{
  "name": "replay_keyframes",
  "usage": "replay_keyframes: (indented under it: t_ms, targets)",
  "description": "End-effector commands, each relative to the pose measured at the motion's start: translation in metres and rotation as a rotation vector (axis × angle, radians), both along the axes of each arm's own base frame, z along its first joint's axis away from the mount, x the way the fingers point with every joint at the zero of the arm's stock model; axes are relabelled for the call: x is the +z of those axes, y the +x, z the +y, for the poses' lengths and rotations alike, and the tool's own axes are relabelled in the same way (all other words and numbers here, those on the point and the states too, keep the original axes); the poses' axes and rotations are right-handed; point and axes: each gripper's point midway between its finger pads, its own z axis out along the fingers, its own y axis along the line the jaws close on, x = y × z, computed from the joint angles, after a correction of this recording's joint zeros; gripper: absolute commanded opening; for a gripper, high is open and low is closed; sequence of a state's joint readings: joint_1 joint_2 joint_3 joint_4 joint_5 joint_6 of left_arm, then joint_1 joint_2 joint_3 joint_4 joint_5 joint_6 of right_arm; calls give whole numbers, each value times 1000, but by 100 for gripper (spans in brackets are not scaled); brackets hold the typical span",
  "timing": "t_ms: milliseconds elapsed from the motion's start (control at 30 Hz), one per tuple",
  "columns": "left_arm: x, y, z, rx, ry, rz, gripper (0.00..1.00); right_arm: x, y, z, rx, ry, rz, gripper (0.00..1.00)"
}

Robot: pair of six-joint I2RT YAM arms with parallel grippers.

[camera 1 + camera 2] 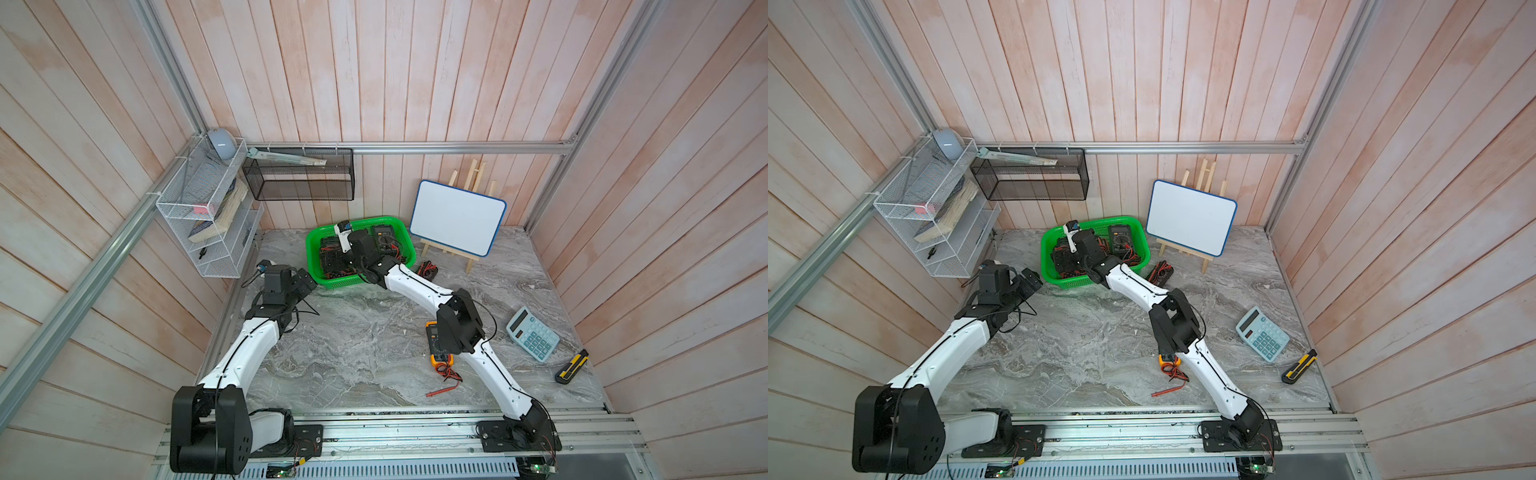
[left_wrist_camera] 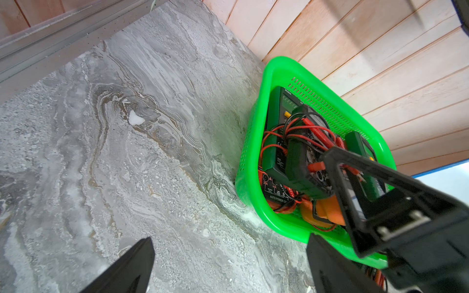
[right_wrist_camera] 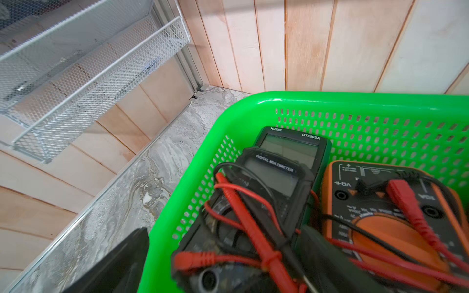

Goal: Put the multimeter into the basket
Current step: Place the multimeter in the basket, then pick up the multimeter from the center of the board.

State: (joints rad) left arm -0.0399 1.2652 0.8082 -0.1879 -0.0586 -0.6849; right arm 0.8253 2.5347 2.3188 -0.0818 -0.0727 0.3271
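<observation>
With the right gripper [image 3: 225, 233] spread apart over the basket [image 3: 330, 100], lift straight up so the red leads [image 3: 248, 223] don't snag.

Overhead pair; wrists close (basket [image 3: 355, 100]) — shared.

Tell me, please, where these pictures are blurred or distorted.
Right wrist view: the near red probe lead and orange multimeter are blurred, the DT9205A multimeter lettering sharp, glare on the basket rim. Both top views: evenly lit, sharp, walls splayed by a wide lens.

Right arm [image 1: 415, 286] hides much of the yellow multimeter [image 1: 432, 338], probably its dial.
</observation>
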Motion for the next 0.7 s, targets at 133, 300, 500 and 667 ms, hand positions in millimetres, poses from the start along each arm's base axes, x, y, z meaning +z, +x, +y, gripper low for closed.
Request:
replay_keyframes:
  t_ms: [133,300,500,667]
  targets:
    - [22,2,-2,-25,5,-44,100,101,-26,-33,-38,68,-124,98]
    - [35,0,-12,-87,16,-72,100,104,-35,-81,-128,21,-100,98]
    - [40,-7,-46,-205,41,-79,100,63,-34,-173,-311,5,90,98]
    - [37,-16,-81,-280,54,-72,100,3,-38,-249,-484,-4,266,98]
